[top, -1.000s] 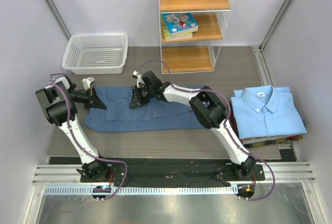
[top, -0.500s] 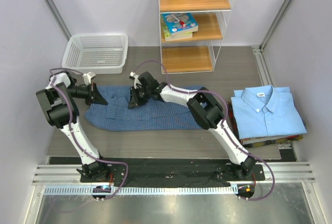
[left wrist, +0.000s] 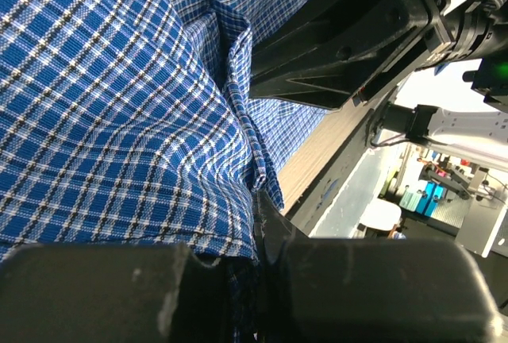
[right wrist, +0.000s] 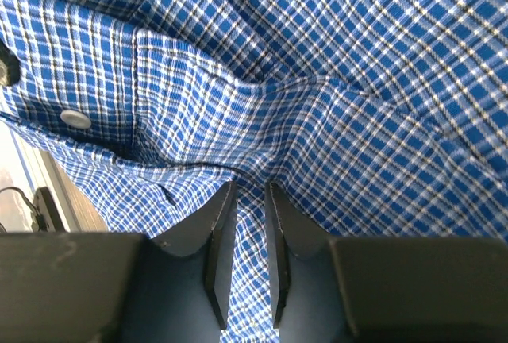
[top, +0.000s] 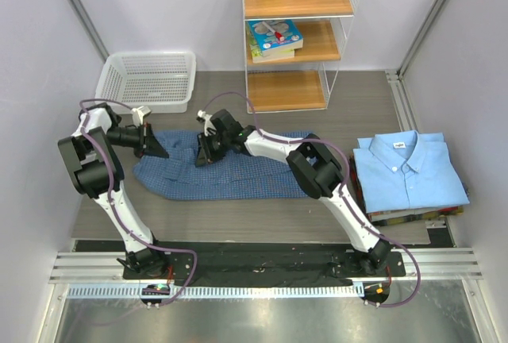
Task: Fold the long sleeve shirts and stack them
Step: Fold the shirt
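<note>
The dark blue checked shirt (top: pixel 230 175) lies spread across the table's middle. My left gripper (top: pixel 157 151) is shut on its left edge; the left wrist view shows the checked cloth (left wrist: pixel 119 121) pinched between the fingers. My right gripper (top: pixel 203 157) is part open around a fold of the same shirt near its top middle; the cloth (right wrist: pixel 317 97) runs between the two fingers (right wrist: pixel 218 248). The plain light blue shirt (top: pixel 406 170) lies folded at the right, collar and white label up.
A white mesh basket (top: pixel 148 81) stands at the back left. A wooden shelf unit (top: pixel 295 33) with books and bottles stands at the back middle. The folded shirt rests on other folded clothes.
The left gripper has drawn the checked shirt's upper left part up and slightly back and right; the left gripper moved toward the basket, and the shirt's left edge has bunched.
</note>
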You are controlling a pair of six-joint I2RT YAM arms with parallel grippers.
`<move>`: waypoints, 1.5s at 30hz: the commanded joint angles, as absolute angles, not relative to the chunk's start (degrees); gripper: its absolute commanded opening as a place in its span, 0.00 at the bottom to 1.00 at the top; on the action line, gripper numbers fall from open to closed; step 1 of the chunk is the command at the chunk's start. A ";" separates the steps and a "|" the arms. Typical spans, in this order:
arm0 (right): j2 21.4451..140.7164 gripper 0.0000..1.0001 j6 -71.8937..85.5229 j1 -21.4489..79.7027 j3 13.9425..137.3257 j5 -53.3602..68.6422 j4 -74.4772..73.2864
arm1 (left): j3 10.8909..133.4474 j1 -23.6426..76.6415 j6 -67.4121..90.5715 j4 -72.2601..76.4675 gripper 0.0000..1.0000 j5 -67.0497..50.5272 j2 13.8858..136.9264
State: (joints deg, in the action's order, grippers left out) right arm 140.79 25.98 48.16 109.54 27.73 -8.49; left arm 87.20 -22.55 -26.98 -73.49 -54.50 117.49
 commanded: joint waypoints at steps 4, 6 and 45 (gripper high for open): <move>131.05 0.28 21.89 47.11 107.32 27.33 -13.79 | 90.70 -22.76 -25.40 -76.73 0.08 -59.06 114.52; 128.94 0.28 21.36 45.80 105.39 28.38 -15.37 | 90.97 -22.41 -24.44 -76.90 0.08 -58.80 114.26; 117.33 0.27 9.32 32.08 86.04 31.11 -34.72 | 91.58 14.67 6.42 -51.95 0.14 -40.88 118.04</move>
State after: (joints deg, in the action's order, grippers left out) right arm 118.98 10.00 32.03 85.12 30.61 -35.57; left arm 91.61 11.90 3.07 -57.52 -44.03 118.15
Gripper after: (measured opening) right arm 0.261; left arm 0.109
